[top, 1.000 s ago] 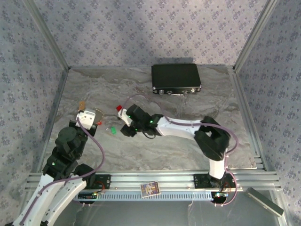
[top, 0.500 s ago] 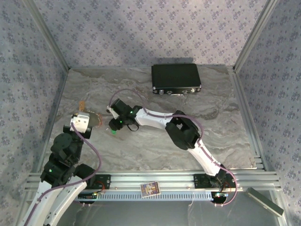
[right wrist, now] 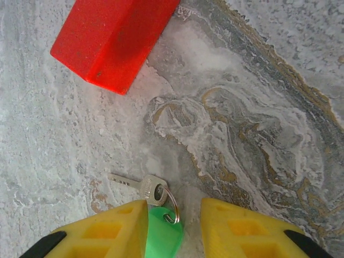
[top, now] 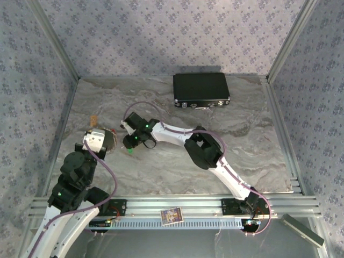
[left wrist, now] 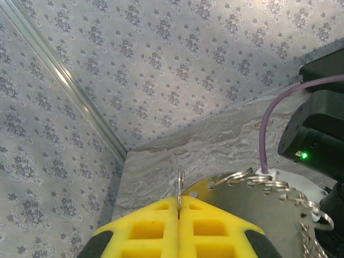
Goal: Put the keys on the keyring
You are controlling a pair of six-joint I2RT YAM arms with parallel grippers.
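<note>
Yellow fingers, two on each gripper, show up close in the wrist views. The left gripper [left wrist: 179, 203] has its two fingers pressed tight together with no gap. One thin silver loop of the keyring [left wrist: 267, 184] is pinched between them and sticks straight up out of the tips. The rest of the keyring, a string of small silver loops, curls away to the right of those fingers. Just past the loops is a black part of the right arm [left wrist: 317, 134] with one small green light [left wrist: 303, 156] on it. The right gripper [right wrist: 174, 204] has its two fingers held apart and has hold of nothing, tips down near the table [right wrist: 258, 107]. One green key [right wrist: 163, 234] lies on the table with its green head in the gap between them. The head sits right by the finger on the left of that view, with some room on the other side. Its silver blade pokes out past that fingertip, and one small silver ring goes through the key. One red block [right wrist: 115, 37] lies well ahead of the fingertips, off to the left. From above, one black case [top: 201, 90] sits far beyond both grippers. One small card [top: 172, 216] lies on the front rail, its print too small to read.
</note>
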